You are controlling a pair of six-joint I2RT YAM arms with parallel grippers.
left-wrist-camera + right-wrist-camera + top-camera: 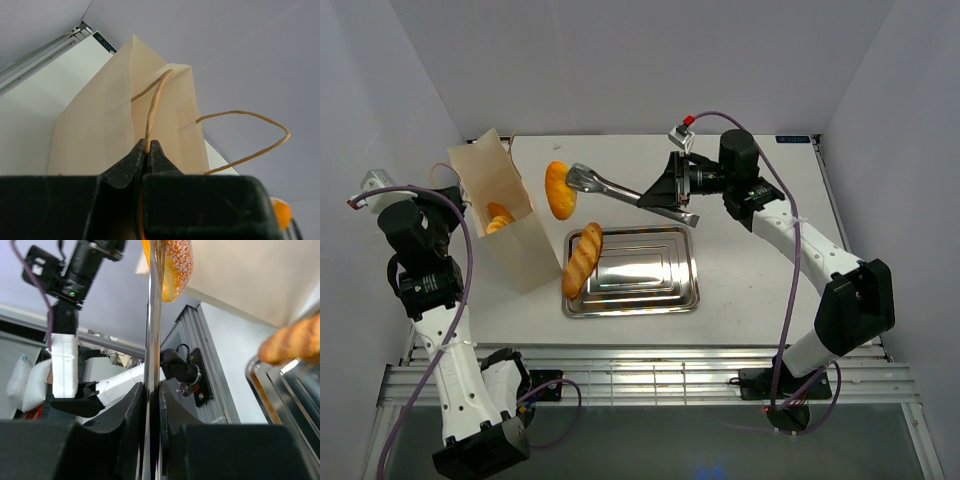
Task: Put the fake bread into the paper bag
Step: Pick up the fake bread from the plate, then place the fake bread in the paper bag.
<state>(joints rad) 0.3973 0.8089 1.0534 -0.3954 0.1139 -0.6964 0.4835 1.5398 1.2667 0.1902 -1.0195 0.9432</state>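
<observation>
The overhead view is showing the whole table. A cream paper bag [510, 235] is sitting open at the left of the frame, and a rectangular shiny steel tray [650, 300] is lying in the centre. A long golden baguette [583, 260] is lying across the tray's left rim, and an orange loaf [500, 218] is showing inside the bag's mouth.

The right gripper [670, 192] is clenching the handle end of the metal tongs [620, 190]. The tips of the tongs are pinching a glossy oval roll [559, 190] in the air, just right of the bag's opening.

Only the right wrist view is showing the roll's sugar-speckled surface, at the top of the frame, well beyond the fingers.

Only the left wrist view is showing the left gripper [147, 152] grasping one twisted brown cord handle [155, 105] of the flat-sided bag. The second handle [260, 120] is looping free at the right of that view.
</observation>
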